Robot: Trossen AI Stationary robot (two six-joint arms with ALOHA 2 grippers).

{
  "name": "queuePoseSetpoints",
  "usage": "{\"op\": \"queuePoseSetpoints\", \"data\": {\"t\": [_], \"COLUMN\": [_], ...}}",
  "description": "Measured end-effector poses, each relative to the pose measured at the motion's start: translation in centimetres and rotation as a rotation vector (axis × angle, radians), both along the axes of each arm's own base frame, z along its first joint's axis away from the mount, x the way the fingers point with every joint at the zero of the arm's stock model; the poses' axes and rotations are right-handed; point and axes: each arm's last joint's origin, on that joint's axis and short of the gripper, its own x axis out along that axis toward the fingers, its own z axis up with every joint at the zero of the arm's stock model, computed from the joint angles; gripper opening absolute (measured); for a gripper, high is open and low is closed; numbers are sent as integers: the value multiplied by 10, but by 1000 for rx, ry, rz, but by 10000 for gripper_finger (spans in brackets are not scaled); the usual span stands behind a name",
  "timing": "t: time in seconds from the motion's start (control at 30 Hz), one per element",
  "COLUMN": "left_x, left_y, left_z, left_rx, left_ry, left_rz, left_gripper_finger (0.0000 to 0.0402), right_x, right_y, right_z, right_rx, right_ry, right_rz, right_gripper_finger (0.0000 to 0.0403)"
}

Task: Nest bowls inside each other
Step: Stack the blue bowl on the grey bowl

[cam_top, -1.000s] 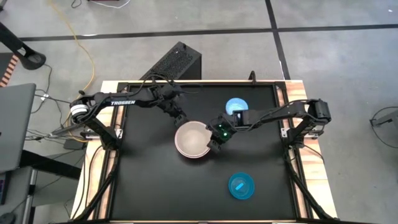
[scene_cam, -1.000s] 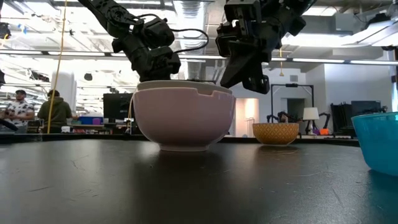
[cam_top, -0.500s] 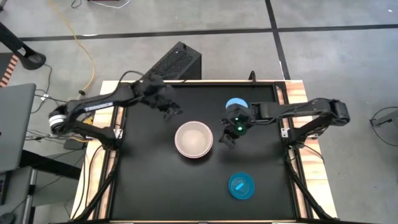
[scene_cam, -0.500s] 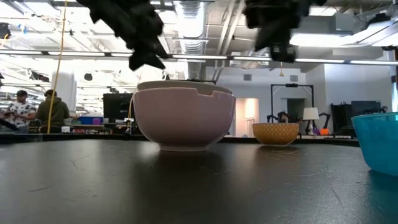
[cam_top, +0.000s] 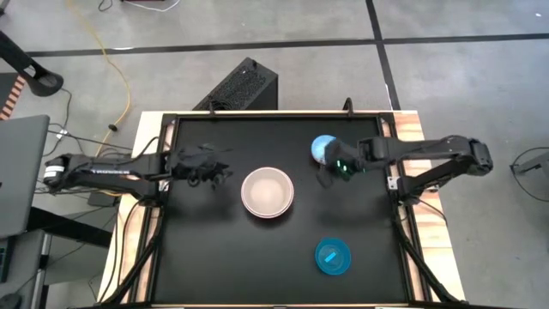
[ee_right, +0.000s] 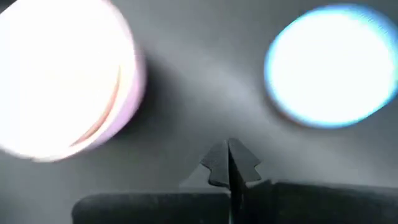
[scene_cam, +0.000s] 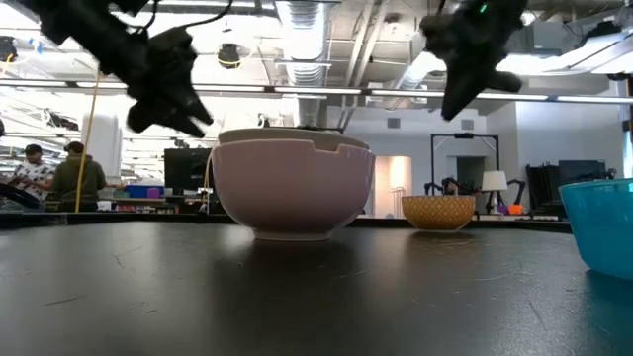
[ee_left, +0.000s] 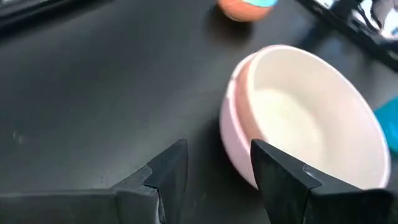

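At the middle of the black table (cam_top: 206,249) stands a stack of bowls — a pale pink bowl (cam_top: 267,192) with a white bowl (ee_left: 308,115) nested inside it, the white rim showing just above the pink one in the low view. The left gripper (cam_top: 214,172) hovers above the table to the left of the stack, apart from it, its two fingers (ee_left: 168,171) spread with nothing between them. The right gripper (cam_top: 328,176) hangs to the right of the stack, beside the light blue bowl (cam_top: 323,148) that sits toward the table's far edge; its fingers (ee_right: 228,163) are pressed together and empty. The bright teal-blue bowl (cam_top: 333,257) stands alone near the front right (something pale lies inside it, too small to tell). Both loose bowls are well apart from the stack.
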Motion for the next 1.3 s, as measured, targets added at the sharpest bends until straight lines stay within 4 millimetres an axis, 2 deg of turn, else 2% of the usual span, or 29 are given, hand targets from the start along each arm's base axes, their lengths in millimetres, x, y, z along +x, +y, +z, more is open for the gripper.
{"op": "queuePoseSetpoints", "data": {"t": [0.17, 0.33, 0.5, 0.6, 0.73, 0.97, 1.13, 1.3], "left_x": [-14, -19, -19, -18, -18, -19, -19, -18], "left_y": [-1, -1, -1, 0, 0, 0, 0, 0], "left_z": [-24, -34, -34, -34, -34, -34, -34, -34], "left_rx": [-41, -47, -45, -44, -44, -42, -41, -35], "left_ry": [-51, -45, -52, -54, -54, -52, -52, -49], "left_rz": [75, 107, 110, 110, 110, 110, 109, 103], "left_gripper_finger": [164, 164, 164, 164, 164, 164, 164, 164], "right_x": [-4, -20, -27, -27, -21, -10, -6, -3], "right_y": [-61, -119, -151, -161, -164, -164, -167, -170], "right_z": [-10, -28, -53, -67, -82, -102, -115, -121], "right_rx": [-16, 55, 198, 238, 268, 249, 262, 238], "right_ry": [70, 153, 201, 252, 302, 406, 439, 450], "right_rz": [-98, -206, -196, -182, -163, -153, -155, -166], "right_gripper_finger": [12, 66, 132, 164, 190, 197, 157, 64]}}
